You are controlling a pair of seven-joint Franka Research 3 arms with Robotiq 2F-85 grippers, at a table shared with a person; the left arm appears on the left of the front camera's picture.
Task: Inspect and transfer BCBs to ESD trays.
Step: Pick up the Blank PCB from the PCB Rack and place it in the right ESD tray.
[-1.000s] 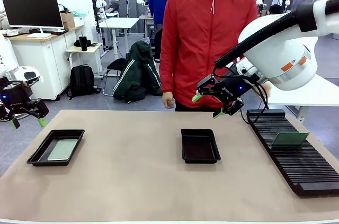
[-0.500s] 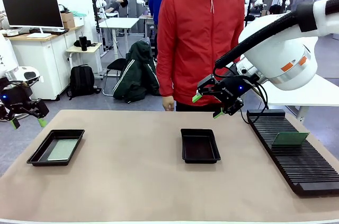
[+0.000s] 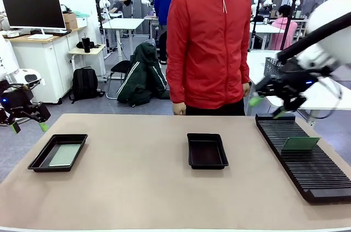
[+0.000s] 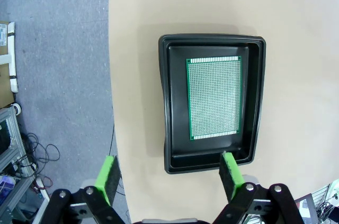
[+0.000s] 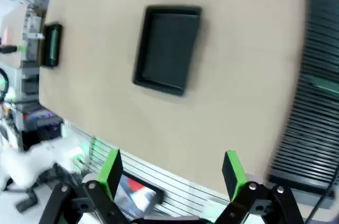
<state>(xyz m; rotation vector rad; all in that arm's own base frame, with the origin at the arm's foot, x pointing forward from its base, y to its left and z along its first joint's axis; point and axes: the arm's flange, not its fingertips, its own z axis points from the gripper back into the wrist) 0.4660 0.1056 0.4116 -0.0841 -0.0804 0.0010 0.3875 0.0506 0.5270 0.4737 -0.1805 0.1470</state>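
Two black ESD trays lie on the tan table. The left tray (image 3: 39, 158) holds one pale green BCB (image 3: 64, 155); in the left wrist view that BCB (image 4: 214, 97) lies flat inside the tray (image 4: 165, 102). The middle tray (image 3: 207, 152) is empty, as the right wrist view also shows (image 5: 167, 49). Another BCB (image 3: 299, 143) stands tilted in the ribbed rack (image 3: 315, 171). My left gripper (image 3: 28, 126) hangs open, off the table's left edge, above and left of the left tray (image 4: 169, 173). My right gripper (image 3: 267, 107) is open and empty, held high to the left of the rack, toward the table's near side.
A person in a red jacket (image 3: 208, 40) stands at the far side, with one hand (image 3: 177, 108) hanging near the table edge. The long black rack (image 5: 315, 118) takes up the table's right side. Bare table surface lies between the trays and in front of them.
My right arm has swung right, from above the middle tray to high up left of the rack, still open. The person shifted slightly. The left arm has stayed still.
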